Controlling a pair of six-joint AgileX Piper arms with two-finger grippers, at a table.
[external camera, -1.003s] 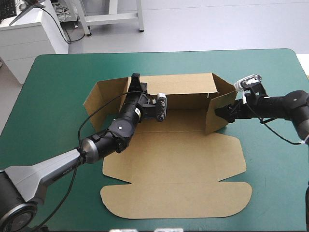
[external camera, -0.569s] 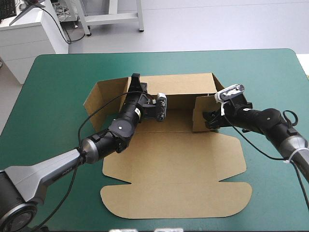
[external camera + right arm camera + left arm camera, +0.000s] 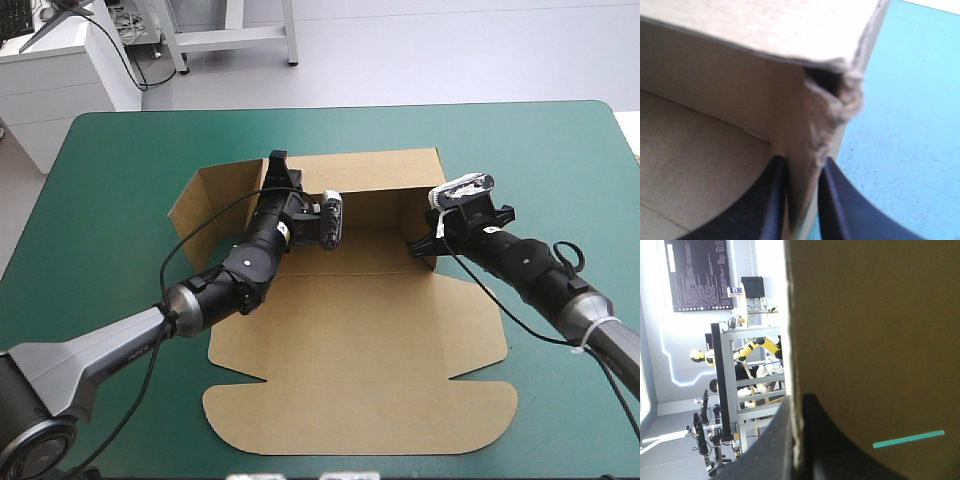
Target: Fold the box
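Note:
The brown box (image 3: 360, 340) lies on the teal-green cover, its wide lid panels flat toward the front edge. Its back wall (image 3: 375, 172) stands raised. My left gripper (image 3: 279, 160) is shut on that wall's top edge near its left end; in the left wrist view the board edge (image 3: 796, 340) runs up between the black fingers (image 3: 772, 440). My right gripper (image 3: 418, 245) is shut on the right side wall (image 3: 428, 212), which stands turned inward at the back wall's right end. In the right wrist view the crumpled corner (image 3: 840, 95) sits just ahead of my right gripper (image 3: 801, 162).
The left side flap (image 3: 208, 205) stands angled outward at the back wall's left end. The front lid flap (image 3: 360, 425) reaches close to the table's front edge. Bare teal-green cover (image 3: 560, 150) surrounds the board at the far side and right.
My right gripper moved left and swung the right side wall inward, then closed its fingers on it. The left gripper kept its hold in place.

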